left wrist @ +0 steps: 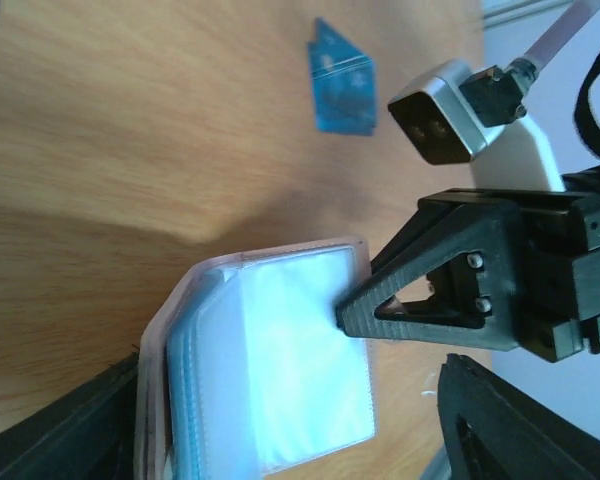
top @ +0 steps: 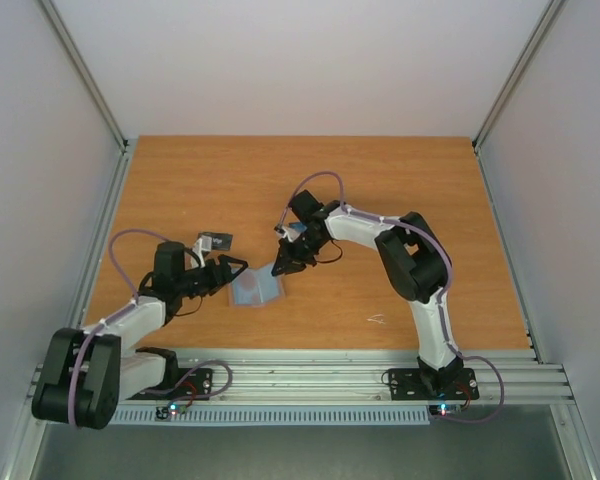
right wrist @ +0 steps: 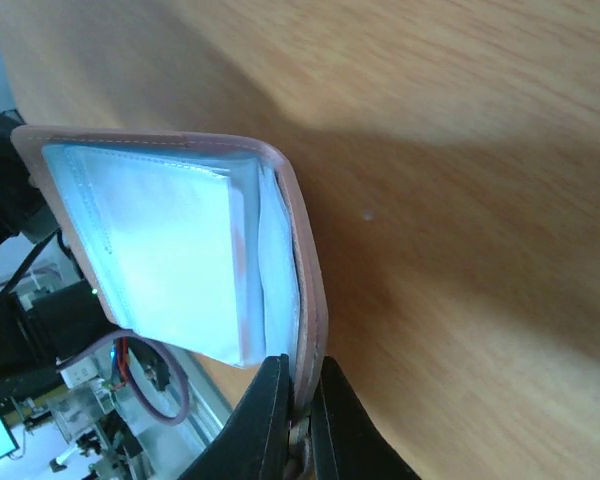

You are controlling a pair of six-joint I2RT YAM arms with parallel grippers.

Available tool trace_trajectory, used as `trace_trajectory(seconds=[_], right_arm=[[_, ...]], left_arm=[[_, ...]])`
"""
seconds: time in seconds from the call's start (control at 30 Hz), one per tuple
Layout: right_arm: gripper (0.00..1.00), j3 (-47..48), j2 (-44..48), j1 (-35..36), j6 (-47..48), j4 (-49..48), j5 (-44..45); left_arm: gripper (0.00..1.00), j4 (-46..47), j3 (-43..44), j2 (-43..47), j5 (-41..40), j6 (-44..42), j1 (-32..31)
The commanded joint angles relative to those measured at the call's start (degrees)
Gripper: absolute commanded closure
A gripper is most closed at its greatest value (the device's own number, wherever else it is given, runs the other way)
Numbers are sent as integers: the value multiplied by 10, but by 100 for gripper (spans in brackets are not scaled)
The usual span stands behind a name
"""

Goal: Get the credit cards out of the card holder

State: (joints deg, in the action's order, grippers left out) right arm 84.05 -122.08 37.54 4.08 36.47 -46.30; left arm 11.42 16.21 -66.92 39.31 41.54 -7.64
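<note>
Top view: card holder seen open on table, between left gripper and right gripper. Dark card seen by left arm, too small to read.

Left wrist view: left gripper spread, fingers cut off by picture edge. Blue card seen well apart, blurred.

Right wrist view: card holder's pink edge pinched by right gripper. Whether cards are inside cannot be told.

Enclosed by 3 plain pale walls; floored with a wood-grain tabletop; edged nearside with metal rails; lit softly, evenly.
</note>
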Motion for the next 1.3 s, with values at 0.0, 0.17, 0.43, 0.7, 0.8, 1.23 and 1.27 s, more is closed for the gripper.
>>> trace_trajectory(seconds=[0.0,0.17,0.43,0.7,0.8,1.23,1.27], right_arm=[[99,23,84,-10,37,15,-17],[99,82,160,-22,119,109,-18],[99,210,248,-36,220,171,-148],[99,273,276,-36,249,174,-197],[99,279,279,-34,240,171,-201],[44,388,276,-26,168,303,350],[44,404,273,-2,171,318,413]], left_arm=[[21,51,3,49,70,-7,19],[17,113,33,110,185,-3,31],[13,-13,158,272,189,-68,26],[42,5,215,316,208,-52,17],[67,4,223,320,190,-42,16],[100,-322,270,341,-115,-150,6],[100,-320,270,344,-111,-159,6]])
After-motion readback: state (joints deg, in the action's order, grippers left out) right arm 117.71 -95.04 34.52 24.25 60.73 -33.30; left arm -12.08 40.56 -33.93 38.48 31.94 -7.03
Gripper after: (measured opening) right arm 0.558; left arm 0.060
